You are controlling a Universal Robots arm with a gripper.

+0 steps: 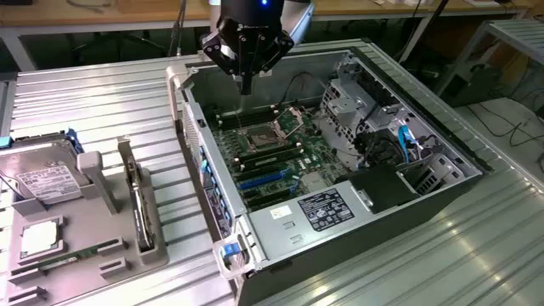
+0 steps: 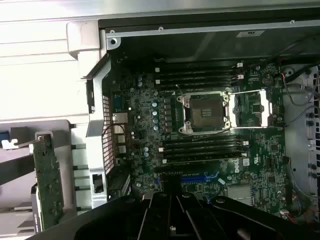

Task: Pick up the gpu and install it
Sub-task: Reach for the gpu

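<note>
The gpu stands on edge in a slot of the grey holder, at the exterior view's left, outside the computer case. In the wrist view the gpu is a green board with a silver bracket at one end. My gripper hangs above the far end of the open case, over the motherboard, well away from the gpu. Its fingers are shut together and hold nothing. In the wrist view the gripper points down at the motherboard near a blue expansion slot.
The holder also carries a silver hard drive, a processor and a memory stick. Inside the case are an open processor socket, a drive cage, blue cables and a labelled power supply. The case walls stand up around the board.
</note>
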